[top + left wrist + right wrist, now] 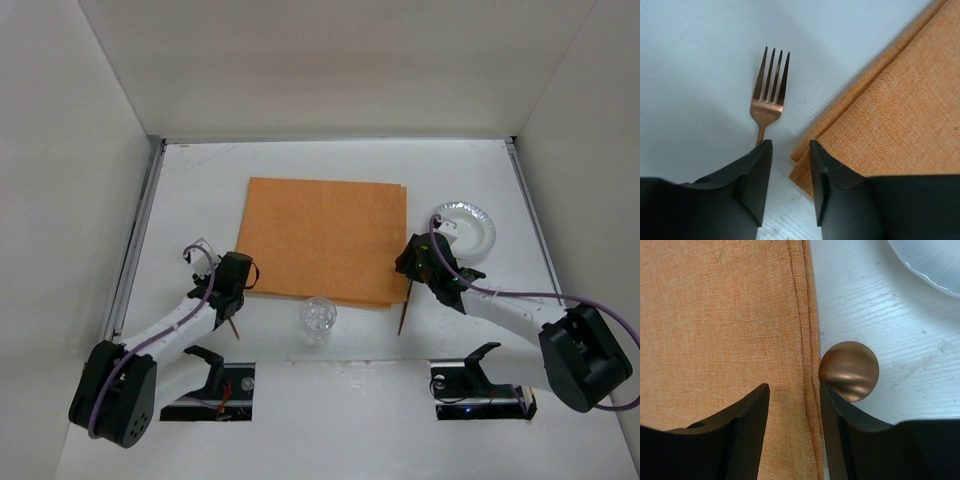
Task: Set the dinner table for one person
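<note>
The white dinner table [200, 190] holds an orange cloth mat [325, 240] in its middle. My left gripper [232, 275] hovers at the mat's near left corner. In the left wrist view it [790, 147] is open and empty, and a copper fork [769, 97] lies on the table with its handle running under the left finger. My right gripper [420, 258] is at the mat's right edge. In the right wrist view it [794, 387] is open over the mat's hem [807, 340], with a copper spoon's bowl [849, 371] just right of the right finger. The spoon's handle [404, 312] points toward me.
A white plate [463, 228] with a wavy rim sits on the table right of the mat, behind my right gripper; its edge shows in the right wrist view [935, 265]. A clear drinking glass [318, 318] stands at the mat's near edge. White walls enclose the table.
</note>
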`<state>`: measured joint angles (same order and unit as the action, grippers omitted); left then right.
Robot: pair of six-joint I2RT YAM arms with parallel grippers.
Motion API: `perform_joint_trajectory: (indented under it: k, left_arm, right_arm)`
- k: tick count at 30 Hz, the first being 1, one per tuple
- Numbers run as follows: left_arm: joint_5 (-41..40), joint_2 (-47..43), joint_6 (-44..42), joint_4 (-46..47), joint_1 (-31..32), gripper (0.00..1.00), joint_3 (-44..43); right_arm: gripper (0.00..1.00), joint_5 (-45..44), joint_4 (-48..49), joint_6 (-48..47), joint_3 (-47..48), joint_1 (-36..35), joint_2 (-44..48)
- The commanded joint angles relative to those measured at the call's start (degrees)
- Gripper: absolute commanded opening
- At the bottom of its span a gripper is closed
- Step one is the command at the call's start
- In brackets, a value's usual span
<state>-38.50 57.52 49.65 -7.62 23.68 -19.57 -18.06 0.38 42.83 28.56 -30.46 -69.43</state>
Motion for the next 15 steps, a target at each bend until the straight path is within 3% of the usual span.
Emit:
perform_joint_trajectory:
  k: [1, 6, 15]
  left_arm:
    - [3.9, 3.3, -2.5, 6.1, -2.5, 0.29, -2.1]
    - [5.6, 4.3, -1.6, 6.9, -1.0, 0.18, -1.3]
    - [4.8, 0.8, 5.1, 1.8, 5.1, 0.11, 1.6]
  right_arm:
    - [0.51, -1.4, 0.3, -1.0, 0.6, 0.5, 1.2]
    - [0.62, -1.1, 0.5, -0.3, 0.0, 2.4, 4.6]
    - [0.63, -1.1, 0.5, -1.3, 1.6, 3.6, 6.1]
